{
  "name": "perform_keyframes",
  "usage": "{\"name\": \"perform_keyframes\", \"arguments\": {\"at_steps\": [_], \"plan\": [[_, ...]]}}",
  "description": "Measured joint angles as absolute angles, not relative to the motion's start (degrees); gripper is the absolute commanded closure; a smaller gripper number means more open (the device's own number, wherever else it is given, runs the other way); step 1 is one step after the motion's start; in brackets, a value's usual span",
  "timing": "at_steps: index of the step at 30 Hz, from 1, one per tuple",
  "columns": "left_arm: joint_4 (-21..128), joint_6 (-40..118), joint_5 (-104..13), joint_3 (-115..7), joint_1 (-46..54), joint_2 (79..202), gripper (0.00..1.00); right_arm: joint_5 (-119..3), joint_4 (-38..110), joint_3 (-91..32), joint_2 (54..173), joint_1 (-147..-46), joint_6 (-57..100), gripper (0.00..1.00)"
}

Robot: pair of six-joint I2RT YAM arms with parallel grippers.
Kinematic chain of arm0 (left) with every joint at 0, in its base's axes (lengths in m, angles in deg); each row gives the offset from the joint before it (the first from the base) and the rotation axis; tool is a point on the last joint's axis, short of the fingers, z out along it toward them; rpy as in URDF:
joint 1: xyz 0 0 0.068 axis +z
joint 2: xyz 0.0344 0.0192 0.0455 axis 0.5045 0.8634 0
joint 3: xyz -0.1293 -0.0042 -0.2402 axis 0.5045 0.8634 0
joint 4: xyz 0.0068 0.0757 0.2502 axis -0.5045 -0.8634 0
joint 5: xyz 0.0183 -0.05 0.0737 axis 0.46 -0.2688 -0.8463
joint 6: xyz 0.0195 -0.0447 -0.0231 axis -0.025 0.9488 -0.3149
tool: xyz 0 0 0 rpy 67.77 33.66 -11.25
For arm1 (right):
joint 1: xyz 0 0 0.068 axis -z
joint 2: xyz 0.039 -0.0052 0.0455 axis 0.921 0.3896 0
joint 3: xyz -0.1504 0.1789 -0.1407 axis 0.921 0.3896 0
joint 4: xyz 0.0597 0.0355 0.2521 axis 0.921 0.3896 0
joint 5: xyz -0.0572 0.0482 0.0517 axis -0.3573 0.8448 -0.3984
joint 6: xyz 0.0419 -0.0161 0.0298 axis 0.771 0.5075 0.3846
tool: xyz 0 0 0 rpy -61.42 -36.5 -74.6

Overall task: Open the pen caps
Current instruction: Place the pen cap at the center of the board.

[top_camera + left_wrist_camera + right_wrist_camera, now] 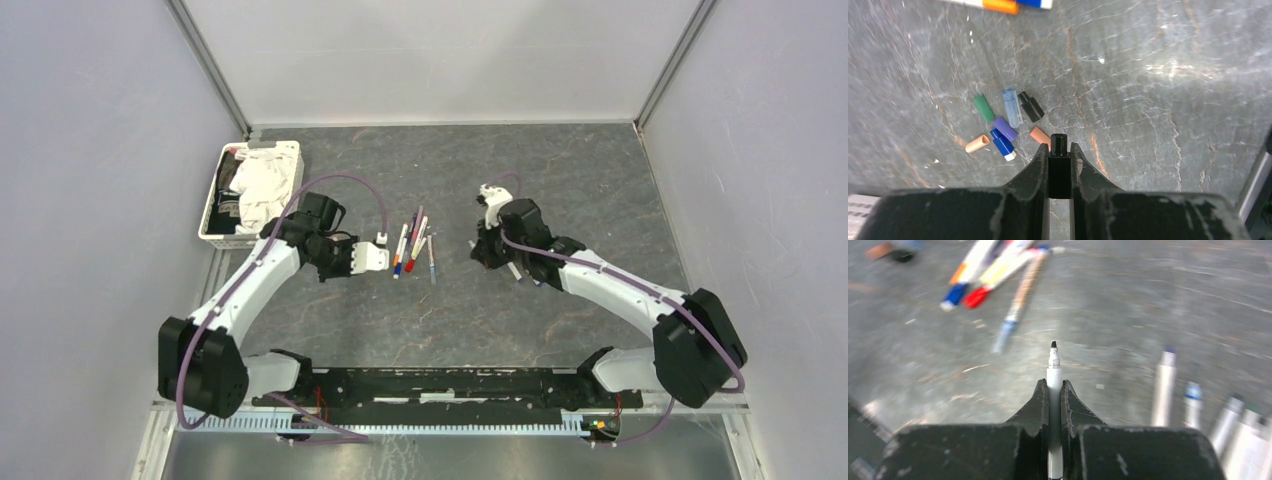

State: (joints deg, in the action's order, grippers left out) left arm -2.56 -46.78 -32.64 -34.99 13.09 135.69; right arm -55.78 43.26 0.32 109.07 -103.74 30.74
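My left gripper (pixel 1059 147) is shut on a black pen cap (pixel 1059 172) that sticks out past the fingertips, well above the table. Several loose pen caps lie ahead of it: green (pixel 983 108), clear blue (pixel 1012 106), black (pixel 1031 106), purple (pixel 1005 128), blue (pixel 1002 144), peach (pixel 977 143) and brown-orange (pixel 1039 135). My right gripper (pixel 1054 385) is shut on a white pen barrel (pixel 1054 367) whose black tip is bare. In the top view the left gripper (pixel 383 257) and the right gripper (pixel 478 250) flank a bunch of capped pens (pixel 412 245).
A white tray (pixel 212 200) of white cloth stands at the back left. Several uncapped white pens (pixel 1164 387) lie to the right of my right gripper, under its arm (pixel 520 270). Capped pens (pixel 993 270) lie ahead of it to the left.
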Motion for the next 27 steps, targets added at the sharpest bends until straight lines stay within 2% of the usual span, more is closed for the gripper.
{"name": "perform_keyframes", "arguments": {"at_steps": [4, 8, 13, 15, 16, 17, 27], "plan": [[3.1, -43.7, -32.9, -33.0, 16.4, 139.3, 0.91, -68.3, 44.3, 2.4, 107.0, -100.7, 30.8, 1.0], [8.0, -41.2, -34.1, -30.6, 17.4, 142.6, 0.81, -75.4, 44.8, 4.8, 107.1, -96.9, 31.2, 1.0], [11.8, -39.4, -34.3, -28.1, 17.7, 144.6, 0.57, -78.9, 44.7, 6.7, 109.5, -93.6, 31.2, 1.0], [12.6, -38.6, -34.2, -27.8, 17.8, 144.6, 0.37, -79.3, 44.4, 7.1, 110.6, -93.4, 31.1, 1.0], [12.9, -38.2, -34.2, -27.8, 17.8, 144.6, 0.07, -79.3, 44.1, 7.4, 111.2, -93.4, 31.1, 1.0], [13.2, -37.6, -34.1, -27.8, 17.8, 144.6, 0.01, -79.3, 43.9, 7.6, 111.7, -93.4, 31.1, 1.0], [9.9, -32.9, -30.7, -34.6, 18.5, 143.9, 0.0, -78.7, 40.9, 8.5, 114.7, -93.4, 30.4, 1.0]]}}
